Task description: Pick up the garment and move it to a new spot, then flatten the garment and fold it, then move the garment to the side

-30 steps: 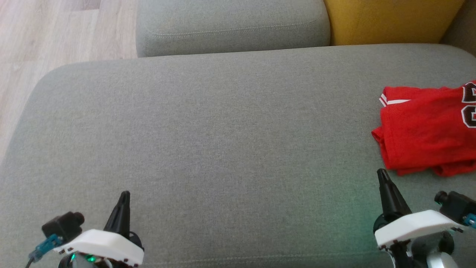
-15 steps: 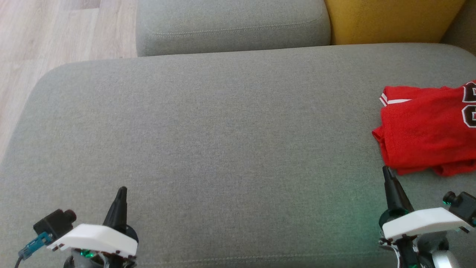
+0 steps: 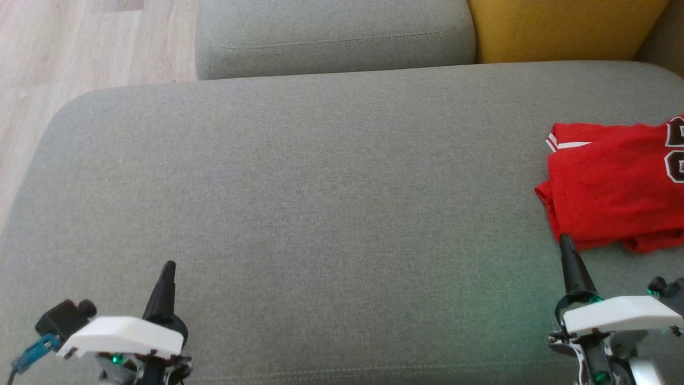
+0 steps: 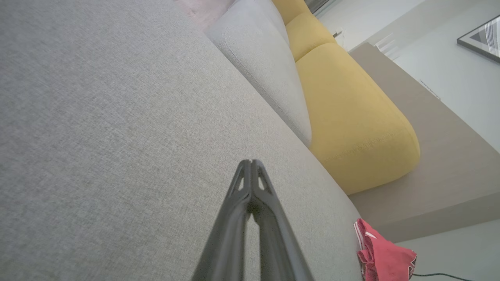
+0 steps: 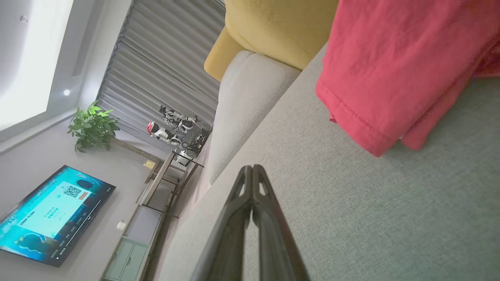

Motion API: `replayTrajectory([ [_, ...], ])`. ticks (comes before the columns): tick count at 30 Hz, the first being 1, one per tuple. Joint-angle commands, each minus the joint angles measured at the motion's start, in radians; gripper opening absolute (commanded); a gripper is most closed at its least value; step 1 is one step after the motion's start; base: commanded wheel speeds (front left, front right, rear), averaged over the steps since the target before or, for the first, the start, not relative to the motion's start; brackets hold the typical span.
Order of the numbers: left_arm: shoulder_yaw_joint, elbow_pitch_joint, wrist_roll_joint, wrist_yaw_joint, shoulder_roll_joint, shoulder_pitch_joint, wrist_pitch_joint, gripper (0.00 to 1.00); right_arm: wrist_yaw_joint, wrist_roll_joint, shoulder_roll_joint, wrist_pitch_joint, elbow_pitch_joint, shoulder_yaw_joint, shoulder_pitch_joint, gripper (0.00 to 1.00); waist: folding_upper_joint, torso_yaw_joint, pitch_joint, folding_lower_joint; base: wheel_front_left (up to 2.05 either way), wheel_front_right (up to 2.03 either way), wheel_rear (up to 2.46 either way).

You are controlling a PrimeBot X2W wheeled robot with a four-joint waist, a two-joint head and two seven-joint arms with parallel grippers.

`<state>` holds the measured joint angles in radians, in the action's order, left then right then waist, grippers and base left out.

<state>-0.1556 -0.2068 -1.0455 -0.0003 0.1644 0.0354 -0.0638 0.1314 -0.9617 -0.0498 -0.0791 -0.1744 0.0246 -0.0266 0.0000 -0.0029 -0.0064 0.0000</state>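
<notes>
The garment [image 3: 614, 184] is a red jersey with white trim and dark numerals, lying folded at the right edge of the grey sofa seat [image 3: 320, 187]; part of it runs off the head view. It appears too in the right wrist view as the garment [image 5: 394, 66] and small in the left wrist view as the garment [image 4: 384, 257]. My right gripper [image 3: 567, 243] is shut, its tip just in front of the jersey's near edge, holding nothing. At the lower left my left gripper [image 3: 167, 267] is shut and empty, far from the jersey. Both wrist views show fingers pressed together, right gripper [image 5: 252, 168], left gripper [image 4: 251, 162].
A grey back cushion [image 3: 334, 37] and a yellow cushion [image 3: 561, 29] line the far side of the seat. Wooden floor [image 3: 64, 48] lies beyond the seat's left end. The right wrist view takes in a television [image 5: 47, 216], a plant [image 5: 91, 127] and a shelf.
Both grippers have moved: the left one to the left, the right one to the right and closer to the jersey's near edge. Both stay shut. The jersey has not moved.
</notes>
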Motion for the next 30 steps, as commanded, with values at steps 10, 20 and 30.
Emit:
replayTrajectory([
  [10,0.069,0.014,-0.114,-0.028,-0.01,-0.071,0.028,0.0,0.0,-0.132,-0.022,0.004,0.011,0.005,0.066,0.0,0.0,0.001,0.002,0.0,0.0,0.0,0.0],
  [20,0.106,0.003,-0.214,-0.05,-0.028,-0.086,0.055,0.0,-0.001,-0.247,-0.022,0.002,-0.006,0.016,0.08,0.0,0.0,0.001,0.003,0.0,0.0,0.0,0.0],
  [30,0.143,-0.008,-0.313,-0.071,-0.046,-0.101,0.082,0.0,-0.001,-0.361,-0.022,-0.001,-0.022,0.028,0.094,0.0,0.0,0.002,0.005,0.0,0.0,0.0,0.0],
])
